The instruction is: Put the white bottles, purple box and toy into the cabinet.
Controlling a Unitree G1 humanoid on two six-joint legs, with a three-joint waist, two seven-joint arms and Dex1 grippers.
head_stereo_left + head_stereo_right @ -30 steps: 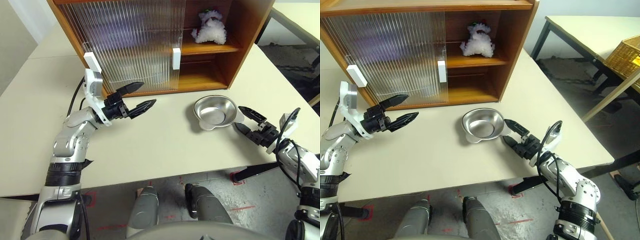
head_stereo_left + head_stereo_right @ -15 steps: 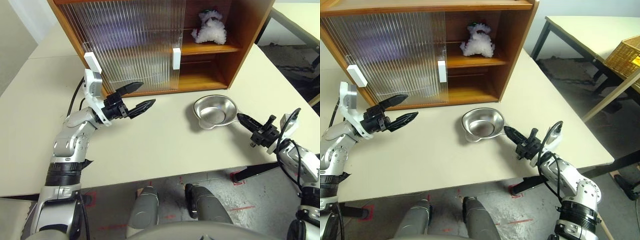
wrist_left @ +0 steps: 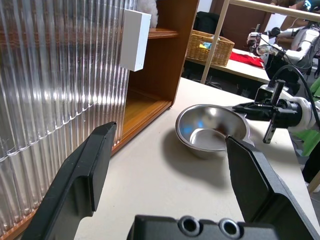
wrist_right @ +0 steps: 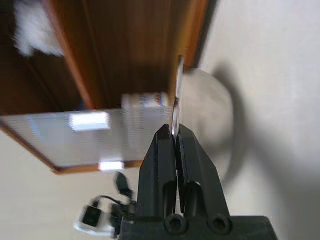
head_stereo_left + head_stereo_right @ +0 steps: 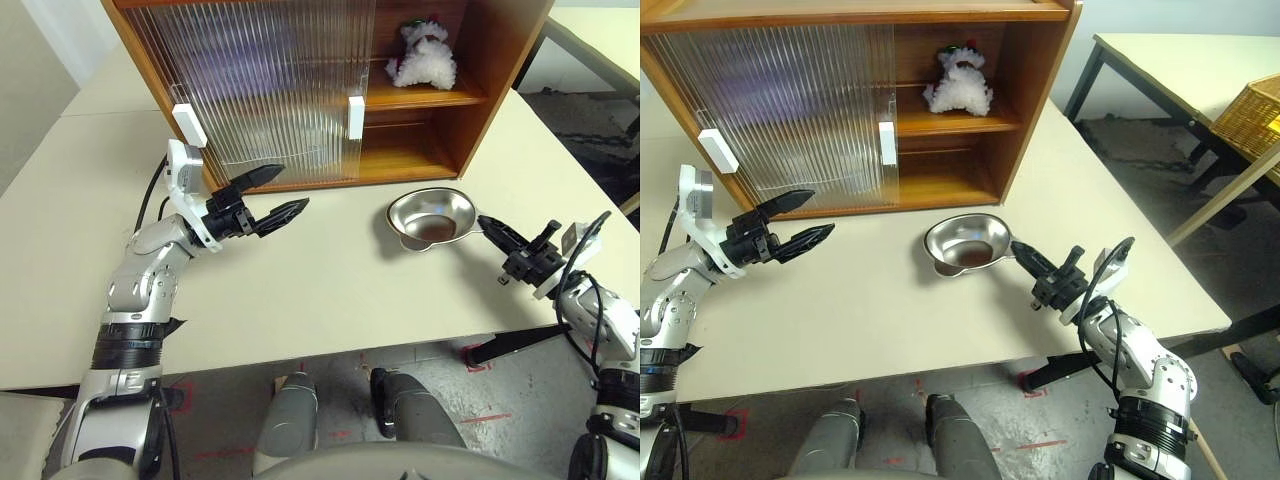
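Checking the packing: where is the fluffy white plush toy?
The fluffy white plush toy sits on the orange-brown wooden cabinet's upper shelf, in its open right side.

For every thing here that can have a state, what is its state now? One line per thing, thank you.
cabinet: right side open, sliding doors over the left part.
toy: sitting on the upper shelf inside.
steel bowl: tilted, rim pinched by a gripper.
right gripper: shut on the bowl's rim.
left gripper: open, holding nothing, above the table.
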